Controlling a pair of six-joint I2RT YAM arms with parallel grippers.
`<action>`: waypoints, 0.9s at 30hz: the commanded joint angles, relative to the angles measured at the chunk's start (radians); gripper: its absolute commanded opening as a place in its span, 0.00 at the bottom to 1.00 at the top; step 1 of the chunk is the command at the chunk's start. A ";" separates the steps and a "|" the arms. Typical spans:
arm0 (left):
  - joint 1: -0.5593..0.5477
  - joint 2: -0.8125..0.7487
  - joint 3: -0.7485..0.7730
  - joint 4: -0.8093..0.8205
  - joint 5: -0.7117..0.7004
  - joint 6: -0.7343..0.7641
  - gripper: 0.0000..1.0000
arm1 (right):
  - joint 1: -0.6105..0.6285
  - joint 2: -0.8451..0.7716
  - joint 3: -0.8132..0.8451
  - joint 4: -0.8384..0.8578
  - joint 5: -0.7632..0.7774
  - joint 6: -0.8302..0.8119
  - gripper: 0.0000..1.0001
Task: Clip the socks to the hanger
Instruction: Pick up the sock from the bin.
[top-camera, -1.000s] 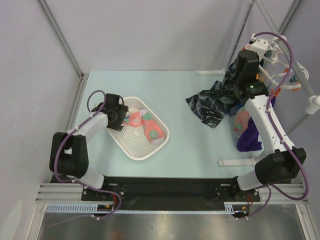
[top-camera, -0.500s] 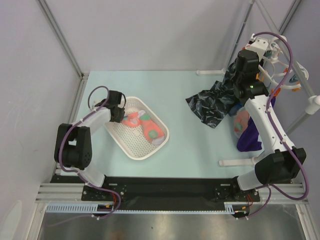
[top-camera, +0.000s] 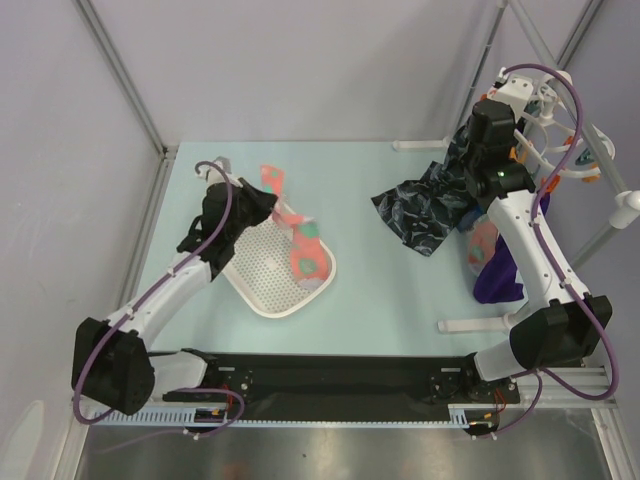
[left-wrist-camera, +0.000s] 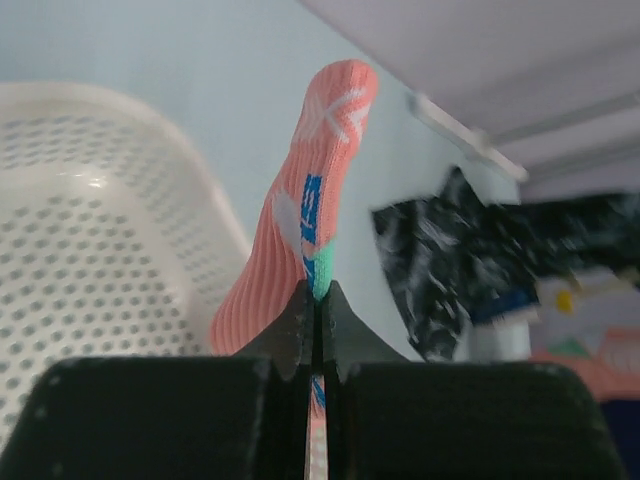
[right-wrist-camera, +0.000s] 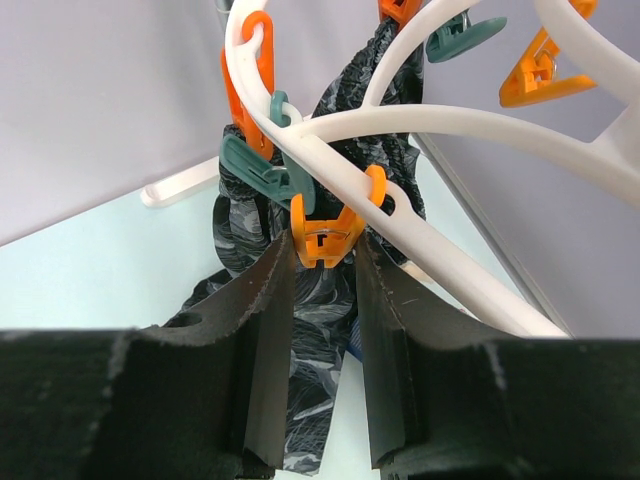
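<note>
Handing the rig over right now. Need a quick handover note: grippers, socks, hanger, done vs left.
Left gripper: shut on one sock, holding it above the white basket.
Right gripper: shut on an orange peg of the hanger.
Second sock: lying in the basket.
Done: one sock picked up, peg gripped.
Left: bring the sock to the peg and clip it, then do the second sock.
Unclear: a pink patterned piece at the far right may be a clipped sock; can't tell.

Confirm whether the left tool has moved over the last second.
Yes. The left tool rose from the left corner of the basket toward its far rim, raising a sock.
</note>
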 joint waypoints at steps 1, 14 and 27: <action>-0.052 -0.055 0.007 0.300 0.308 0.225 0.00 | 0.019 -0.020 0.010 -0.028 -0.019 -0.006 0.00; -0.279 0.210 0.378 0.527 0.640 0.529 0.00 | 0.040 -0.017 0.028 -0.068 -0.037 0.069 0.00; -0.498 0.566 0.553 0.791 0.257 0.688 0.00 | 0.037 -0.016 0.041 -0.073 -0.031 0.071 0.00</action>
